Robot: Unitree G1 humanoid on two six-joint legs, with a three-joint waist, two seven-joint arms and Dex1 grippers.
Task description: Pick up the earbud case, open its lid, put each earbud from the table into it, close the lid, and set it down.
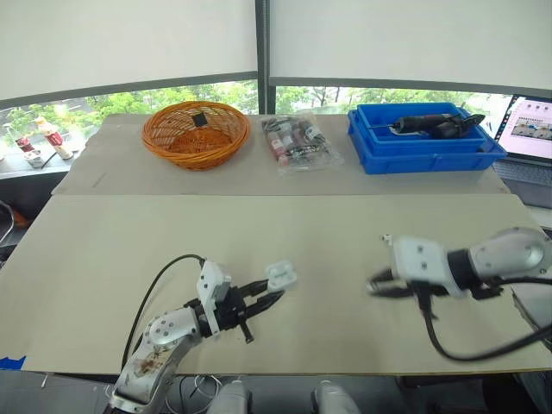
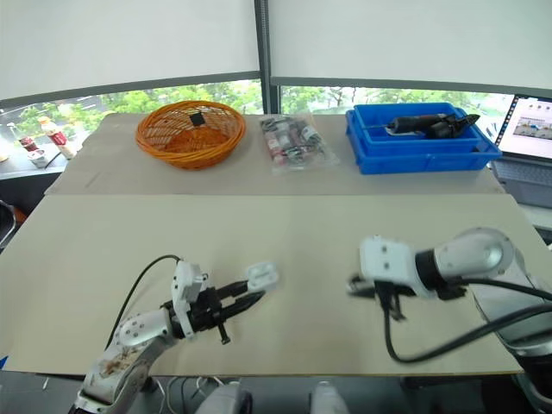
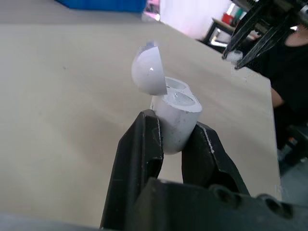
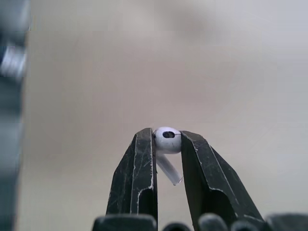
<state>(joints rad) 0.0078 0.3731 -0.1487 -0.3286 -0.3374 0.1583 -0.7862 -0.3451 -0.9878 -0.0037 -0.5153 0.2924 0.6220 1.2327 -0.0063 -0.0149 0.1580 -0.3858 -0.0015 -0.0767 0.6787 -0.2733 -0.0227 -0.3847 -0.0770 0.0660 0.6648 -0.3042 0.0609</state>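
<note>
Left wrist view: left tool (image 3: 174, 127) clamps open-lidded earbud case (image 3: 174, 109); right tool (image 4: 167, 135) pinches earbud (image 4: 167, 140).

Along the far side of the counter (image 1: 285, 233) sit a basket (image 1: 196, 134) on the left, a packet (image 1: 299, 141) just right of it, then a bin (image 1: 431, 160) holding what looks like a tool (image 1: 431, 125). A laptop (image 1: 533, 129) stands off the counter's right edge. Near the front, the left gripper (image 1: 271, 293) holds the earbud case (image 3: 175, 115) left of centre. The right gripper (image 1: 377, 285), well apart to its right, has an earbud (image 4: 167, 140) in its jaws.
</note>
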